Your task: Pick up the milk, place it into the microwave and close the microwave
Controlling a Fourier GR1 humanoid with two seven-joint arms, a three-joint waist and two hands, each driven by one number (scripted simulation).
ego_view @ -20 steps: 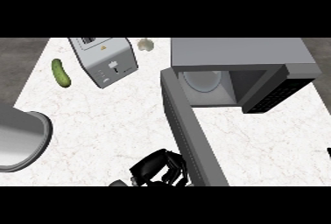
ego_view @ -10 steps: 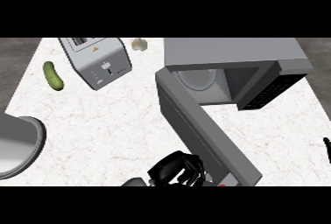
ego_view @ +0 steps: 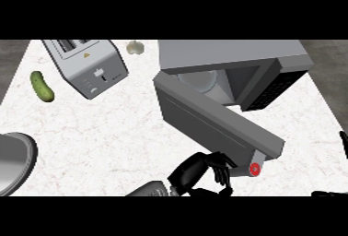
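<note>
The grey microwave point(ego_view: 234, 55) stands at the back right, and its door point(ego_view: 211, 122) swings out toward me across the counter. Inside it I see only a pale round turntable point(ego_view: 204, 83). My left hand point(ego_view: 197, 173) is at the bottom centre, just by the door's free end. Its fingers curl by the door's grey handle with a red round mark. The handle is fixed near the door's outer corner. Only thin black fingers of my right hand point(ego_view: 343, 143) show at the right edge, upright and still.
A silver toaster point(ego_view: 88, 67) lies at the back left, with a green pickle point(ego_view: 42, 86) to its left and a pale garlic bulb point(ego_view: 135, 47) to its right. A grey round pan point(ego_view: 14, 161) sits at the left edge.
My left hand has moved right and forward to the door's free end, and the red-marked door handle now shows. The door's free end has swung to the right, toward the microwave's front.
</note>
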